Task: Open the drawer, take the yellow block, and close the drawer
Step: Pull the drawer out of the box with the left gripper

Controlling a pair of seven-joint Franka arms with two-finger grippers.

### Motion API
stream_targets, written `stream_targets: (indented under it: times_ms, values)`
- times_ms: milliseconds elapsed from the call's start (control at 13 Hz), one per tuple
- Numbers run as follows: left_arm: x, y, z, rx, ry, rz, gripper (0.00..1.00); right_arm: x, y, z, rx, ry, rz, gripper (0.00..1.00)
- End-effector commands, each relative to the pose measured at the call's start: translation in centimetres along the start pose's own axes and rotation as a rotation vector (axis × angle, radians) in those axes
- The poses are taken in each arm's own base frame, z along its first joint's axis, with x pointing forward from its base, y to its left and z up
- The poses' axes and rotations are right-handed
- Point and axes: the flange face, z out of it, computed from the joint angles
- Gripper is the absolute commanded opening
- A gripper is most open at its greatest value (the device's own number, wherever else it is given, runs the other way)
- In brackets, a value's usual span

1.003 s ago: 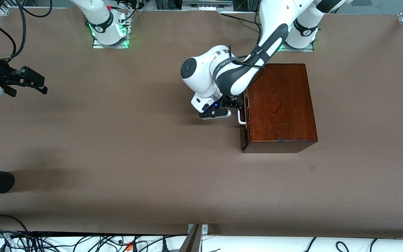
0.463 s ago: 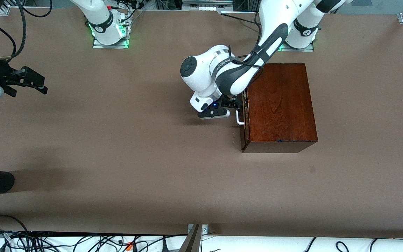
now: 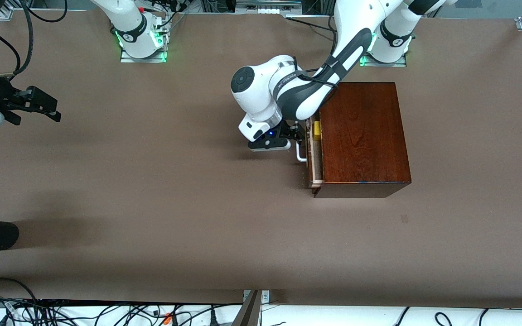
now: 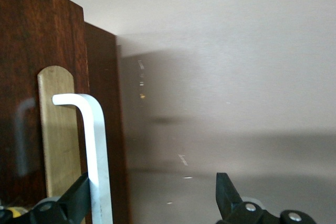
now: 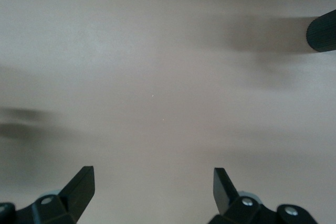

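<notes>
front view: left pincer (image 3: 298, 137), spread open, hooks the handle (image 3: 301, 154); drawer (image 3: 314, 156) ajar, yellow block (image 3: 316, 130) inside; right pincer (image 3: 39, 106) waits open at the table (image 3: 152, 203) edge.

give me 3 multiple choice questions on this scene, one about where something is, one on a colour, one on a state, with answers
1. Where is the yellow block?
A. in the drawer
B. on top of the wooden box
C. on the bare table

2. What colour is the drawer's handle?
A. black
B. white
C. yellow

3. What state is the drawer in?
A. fully shut
B. pulled partly out
C. lifted out of the box

Answers:
1. A, the front view shows the block in the narrow exposed strip of pale drawer interior.
2. B, the left wrist view shows a white bar, with the left gripper at it and one finger against it.
3. B, only a slim strip of the tray shows beside the box. The right gripper waits open over bare table.
</notes>
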Motion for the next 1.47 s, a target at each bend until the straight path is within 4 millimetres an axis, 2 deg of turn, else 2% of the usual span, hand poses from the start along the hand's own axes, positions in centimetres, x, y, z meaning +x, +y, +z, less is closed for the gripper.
stream_targets:
  times_ms: [0, 540, 849, 1080, 1389]
  values:
    - [-0.9, 3.2, -0.5, -0.152, 0.008, 0.002, 1.00, -0.2, 0.4, -0.3, -0.003, -0.003, 0.002, 1.00]
    - [-1.2, 4.4, -1.4, -0.208, 0.013, 0.001, 1.00, -0.1, 0.8, 0.0, -0.004, -0.008, 0.008, 1.00]
    - [-2.1, 5.8, -2.6, -0.275, 0.019, 0.004, 1.00, -0.1, 0.8, 0.0, -0.004, -0.008, 0.010, 1.00]
    - [-2.7, 6.6, -2.6, -0.296, -0.002, 0.003, 1.00, -0.1, 0.8, 0.0, -0.004, -0.008, 0.010, 1.00]
    - [-2.6, 7.5, -4.4, -0.366, -0.032, -0.028, 1.00, -0.1, 0.8, 0.0, -0.004, -0.008, 0.011, 1.00]
